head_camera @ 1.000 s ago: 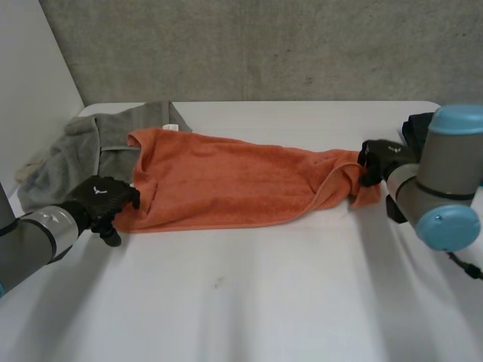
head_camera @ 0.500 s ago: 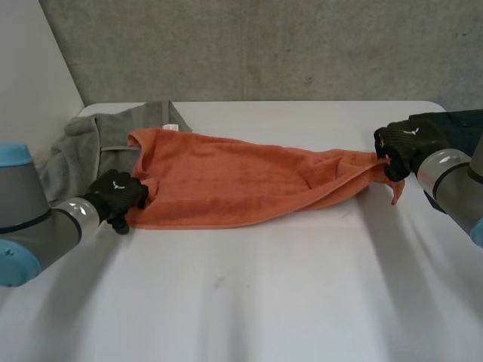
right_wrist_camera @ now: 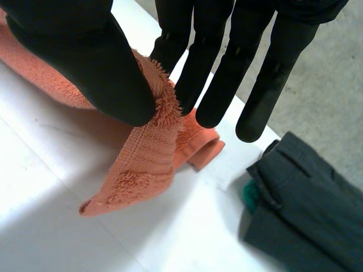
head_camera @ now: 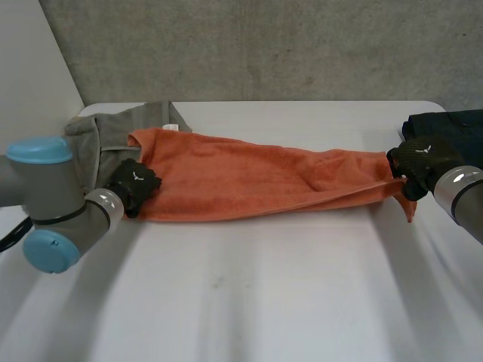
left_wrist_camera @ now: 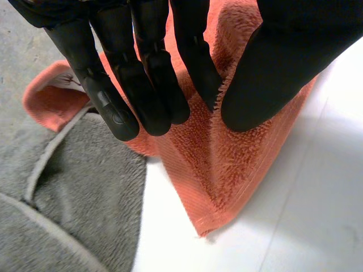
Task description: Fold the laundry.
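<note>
Just beside grey towel [head_camera: 96, 134] on white table [head_camera: 264, 302], orange towel [head_camera: 249, 181] drawn taut lengthwise, near end pinched in left hand [head_camera: 136, 184], end farthest from grey towel pinched in right hand [head_camera: 419, 159]; likely straightening step, next needs laying flat, then folding end to end.

Plain orange towel [head_camera: 249, 181] with a flat-woven band along its hem, between the black left hand [head_camera: 134, 185] and the black right hand [head_camera: 419, 160], on a white bench [head_camera: 264, 302]. Beside the left hand, a plain grey towel [head_camera: 98, 136] with a paler edge strip. Beyond the right hand's fingertips, a dark charcoal folded garment [right_wrist_camera: 306, 209] with a small green patch [right_wrist_camera: 249, 195].
</note>
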`<state>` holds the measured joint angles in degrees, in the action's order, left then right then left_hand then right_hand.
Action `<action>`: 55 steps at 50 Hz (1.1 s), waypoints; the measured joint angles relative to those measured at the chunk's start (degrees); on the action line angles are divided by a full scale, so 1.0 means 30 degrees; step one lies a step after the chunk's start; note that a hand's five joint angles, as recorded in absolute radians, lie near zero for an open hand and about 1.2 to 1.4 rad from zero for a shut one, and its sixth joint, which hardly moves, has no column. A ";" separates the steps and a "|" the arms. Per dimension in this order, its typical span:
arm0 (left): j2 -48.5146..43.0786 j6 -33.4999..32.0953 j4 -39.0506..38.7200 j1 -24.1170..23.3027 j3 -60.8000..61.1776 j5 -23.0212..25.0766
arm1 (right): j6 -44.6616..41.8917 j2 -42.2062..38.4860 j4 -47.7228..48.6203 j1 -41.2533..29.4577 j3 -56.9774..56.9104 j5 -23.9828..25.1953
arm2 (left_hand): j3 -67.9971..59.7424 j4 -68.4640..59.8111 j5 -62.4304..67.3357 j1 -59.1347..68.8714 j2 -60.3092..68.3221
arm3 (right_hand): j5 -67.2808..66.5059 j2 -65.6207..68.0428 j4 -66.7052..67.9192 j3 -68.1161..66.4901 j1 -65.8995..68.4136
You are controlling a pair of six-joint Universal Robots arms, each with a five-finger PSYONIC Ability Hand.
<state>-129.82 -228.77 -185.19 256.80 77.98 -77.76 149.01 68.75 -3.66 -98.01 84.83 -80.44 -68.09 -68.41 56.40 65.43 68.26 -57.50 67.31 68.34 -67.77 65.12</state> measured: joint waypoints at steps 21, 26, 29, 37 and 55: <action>1.0842 -0.2169 1.1540 -0.1168 0.4465 -0.4256 | -1.7032 0.4279 -0.6129 0.2706 0.3285 0.3716 | -0.0002 -0.0056 0.0430 0.0293 0.0002 | -0.0444 -0.0002 0.0009 -0.0095 0.0009; 0.8746 -0.1920 1.1345 -0.1554 0.3042 -0.4099 | -1.6369 0.2888 -0.5850 0.2150 0.2737 0.3674 | -0.0002 -0.0058 0.0430 0.0293 0.0002 | -0.0446 0.0000 0.0011 -0.0095 0.0009; 0.6660 -0.1585 1.0518 -0.1831 0.1400 -0.4684 | -1.6196 0.1521 -0.5288 0.1694 0.2079 0.3157 | -0.0002 -0.0058 0.0430 0.0293 0.0002 | -0.0446 0.0000 0.0011 -0.0095 0.0009; 0.3103 0.0554 0.9333 -0.2322 -0.2845 -0.5533 | -1.4511 -0.1847 -0.3093 -0.0035 -0.0412 0.0101 | 0.0153 0.0133 0.0314 0.0227 -0.0206 | -0.0446 0.0000 0.0011 -0.0095 0.0009; 0.8325 0.5994 0.8122 -0.2949 0.3713 -0.2326 | -0.4830 -0.3036 0.0651 -0.1890 -0.3315 -0.1391 | 1.8720 1.9004 -1.7853 -1.7968 -1.8897 | -0.0446 -0.0002 0.0012 -0.0095 0.0009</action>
<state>-104.85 -210.79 -160.82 247.95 89.12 -84.74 134.52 59.64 -1.71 -103.68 74.88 -84.61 -11.93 -11.40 2.84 11.53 11.57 -58.84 67.30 68.37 -68.06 65.15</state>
